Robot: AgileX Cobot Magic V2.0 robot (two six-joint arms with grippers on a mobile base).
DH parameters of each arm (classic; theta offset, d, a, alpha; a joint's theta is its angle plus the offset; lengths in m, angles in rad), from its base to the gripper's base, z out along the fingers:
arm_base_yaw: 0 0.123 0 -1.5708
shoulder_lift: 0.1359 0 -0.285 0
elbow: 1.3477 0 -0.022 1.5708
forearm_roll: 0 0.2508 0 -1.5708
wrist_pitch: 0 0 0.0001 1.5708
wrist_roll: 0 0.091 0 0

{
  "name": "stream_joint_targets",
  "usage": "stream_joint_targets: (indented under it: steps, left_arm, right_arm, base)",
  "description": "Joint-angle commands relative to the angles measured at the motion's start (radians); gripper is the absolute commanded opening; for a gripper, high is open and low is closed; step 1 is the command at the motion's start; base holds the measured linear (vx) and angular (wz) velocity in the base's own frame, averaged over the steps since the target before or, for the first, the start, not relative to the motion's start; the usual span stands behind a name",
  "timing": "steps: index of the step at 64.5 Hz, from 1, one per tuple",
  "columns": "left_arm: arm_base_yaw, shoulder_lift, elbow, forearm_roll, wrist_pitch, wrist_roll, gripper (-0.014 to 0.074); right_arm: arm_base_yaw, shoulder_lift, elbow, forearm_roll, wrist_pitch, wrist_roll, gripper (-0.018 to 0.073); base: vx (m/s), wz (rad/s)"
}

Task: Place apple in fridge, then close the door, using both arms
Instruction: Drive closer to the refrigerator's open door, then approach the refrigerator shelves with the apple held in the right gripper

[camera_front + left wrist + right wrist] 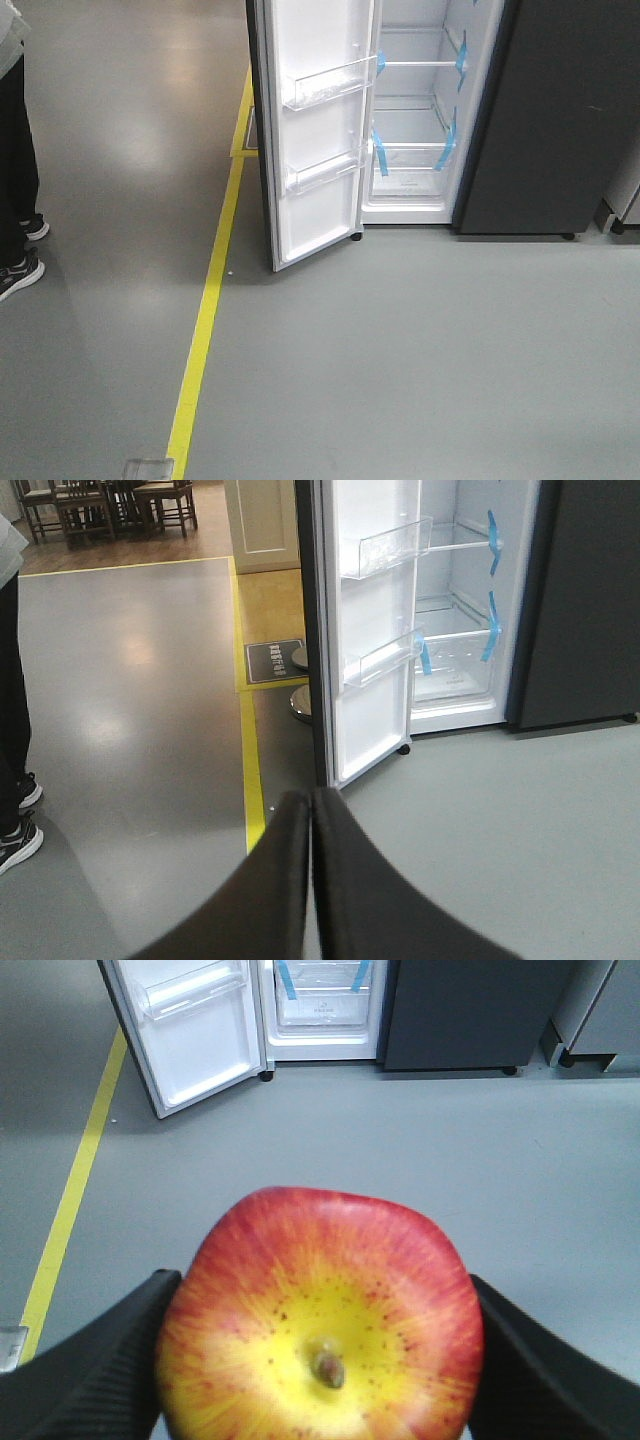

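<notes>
My right gripper [318, 1385] is clamped on the apple [320, 1300]; the left gripper [311, 865] has its fingers pressed together, empty. The fridge [408, 198] stands open at twelve o'clock, well off, its door [320, 215] at eleven. I'd approach straight, grip steady, staying right of that door.

Fridge [415, 120] is standing at 12 o'clock. Door [320, 130] is hanging open on its 9 o'clock side, with two shelf bins [330, 82] sitting on the inner face, one above the other. Tall closed unit [560, 110] is standing against the fridge at 3 o'clock. Floor line [205, 320] is running from 7 toward 11 o'clock, left of the door. Person [15, 130] is standing at 9 o'clock. Apple [320, 1320] is sitting in the right gripper [322, 1300].
</notes>
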Motion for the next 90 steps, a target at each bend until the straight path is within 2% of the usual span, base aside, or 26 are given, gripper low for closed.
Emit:
stream_joint_targets:
  steps: [1,90]
  left_arm:
    - [-0.005,-0.014,0.019,-0.006,-0.071,-0.007,-0.0005]
    - [-0.005,-0.014,0.019,-0.006,-0.071,-0.007,-0.0005]
  right_arm:
    - [-0.004,0.003,-0.028,-0.008,-0.074,-0.008,0.0100]
    - [-0.004,0.003,-0.028,-0.008,-0.074,-0.008,0.0100]
  base:
    - [0.11,-0.01]
    - [0.11,0.00]
